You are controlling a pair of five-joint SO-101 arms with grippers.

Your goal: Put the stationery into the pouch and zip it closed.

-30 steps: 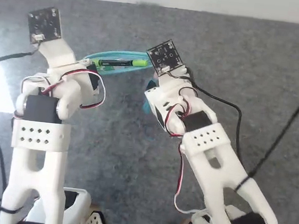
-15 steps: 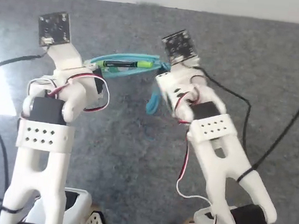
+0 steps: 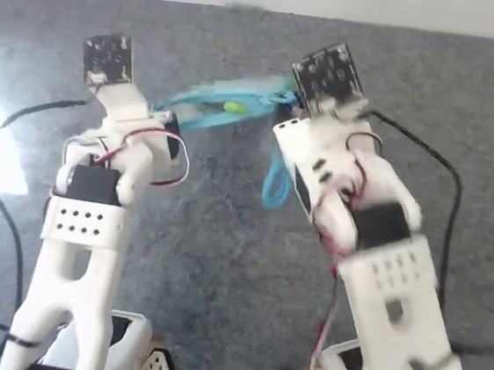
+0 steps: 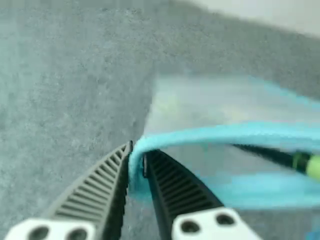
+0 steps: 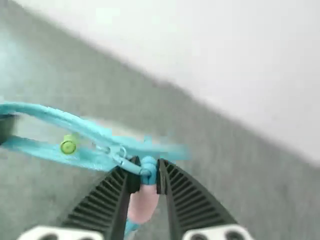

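Pouch (image 3: 228, 108) held stretched between both arms over the table (image 3: 220, 271), long axis side to side. Your left gripper (image 4: 136, 162) pinches one end's edge. Your right gripper (image 5: 146, 177) is clamped on the other end's loop. The right wrist view gives you the zipper pull (image 5: 117, 151). The left wrist view gives you the pen (image 4: 300, 162) inside, green cap toward the right gripper.

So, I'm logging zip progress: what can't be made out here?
High view: the pouch is motion-blurred, so how far it is closed is unclear.
Left wrist view: the pen is cut off by the edge.
Right wrist view: a pink thing at the right gripper is too blurred to identify.
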